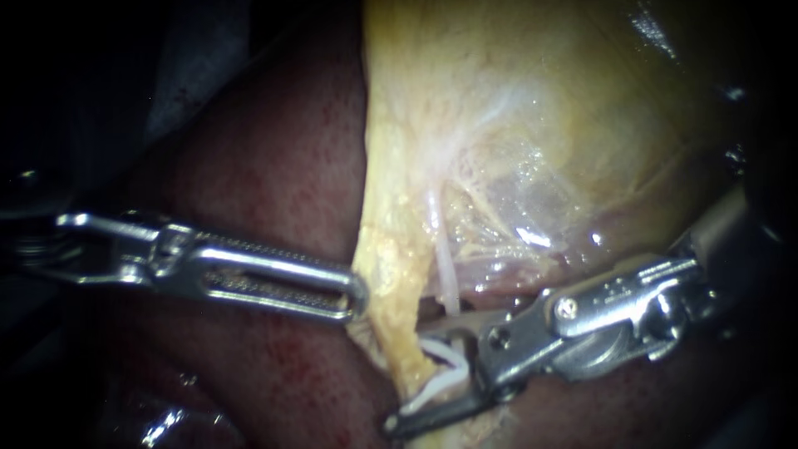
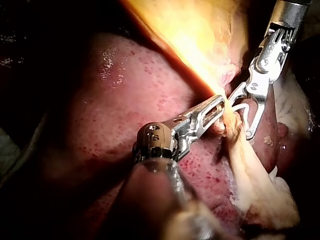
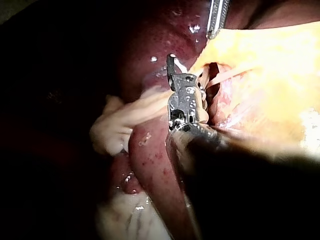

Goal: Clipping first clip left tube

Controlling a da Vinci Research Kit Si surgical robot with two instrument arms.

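Note:
My left instrument (image 1: 356,296) comes in from the left, and its slotted jaws are shut on the yellow edge of the gallbladder (image 1: 540,125); the left wrist view shows the same grip (image 2: 220,107). My right instrument (image 1: 407,378) enters from the right with its jaws open wide. A white open clip (image 1: 439,366) sits between them. The jaws straddle a yellow fatty strand (image 1: 399,328) that hangs from the gallbladder. A thin pale tube (image 1: 446,274) runs down just above the upper jaw. I cannot tell which tube lies inside the clip.
Dark red liver (image 1: 274,166) lies under and to the left of both instruments. A pale lump of fatty tissue (image 3: 112,130) hangs beside the right instrument in its wrist view. The left instrument's tip (image 3: 217,20) shows beyond it there.

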